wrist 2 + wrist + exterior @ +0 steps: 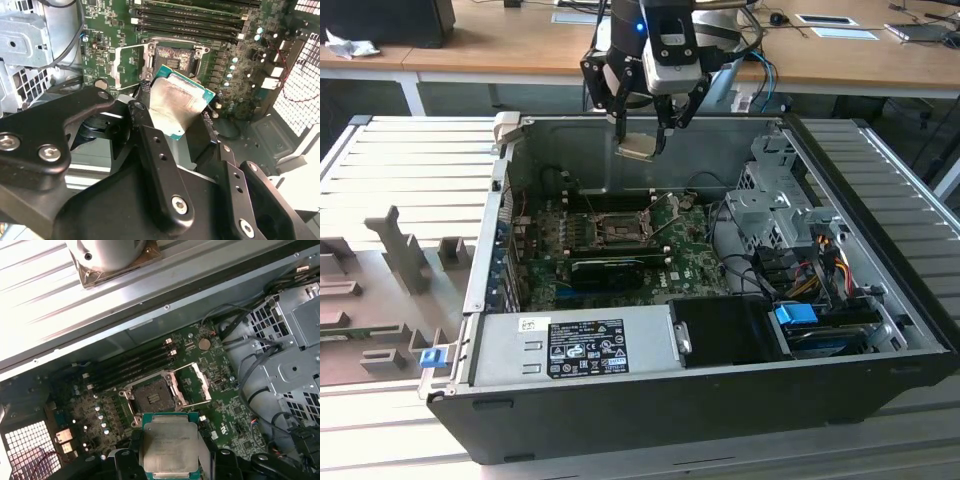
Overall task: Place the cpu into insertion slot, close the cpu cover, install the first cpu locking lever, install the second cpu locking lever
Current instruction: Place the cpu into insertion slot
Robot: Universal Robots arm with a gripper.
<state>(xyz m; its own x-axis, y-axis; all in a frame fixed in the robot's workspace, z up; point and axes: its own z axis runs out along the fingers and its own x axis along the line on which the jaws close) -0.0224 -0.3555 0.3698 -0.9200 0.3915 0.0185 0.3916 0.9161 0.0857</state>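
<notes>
**Spotter:** Black fingers (150, 145) of your end effector (177, 120) sit closest to the lens in the second wrist view. They are clamped on the cpu (176, 107), one finger on each of two opposite edges. The chip's pale metal face shows in both wrist views.

**Operator:** Where is the chip relative to the insertion slot?

**Spotter:** You are holding it in the air, well apart from the insertion slot (152, 397) and above the green board (235, 410). In the second wrist view it looks a little tilted. The slot itself is bare, its dark square uncovered inside the grey rim.

**Operator:** And the cpu cover?

**Spotter:** You can see the cpu cover (199, 385) swung clear of the insertion slot. It sits just beside the slot, on the side toward the grey drive cage (290, 340). Long black memory slots (130, 365) run between the insertion slot and the case wall (165, 325).

**Operator:** Anything else close to the slot?

**Spotter:** In the exterior view, a black card (615, 270) lies near the insertion slot, between it and the power supply (575, 345).
</notes>
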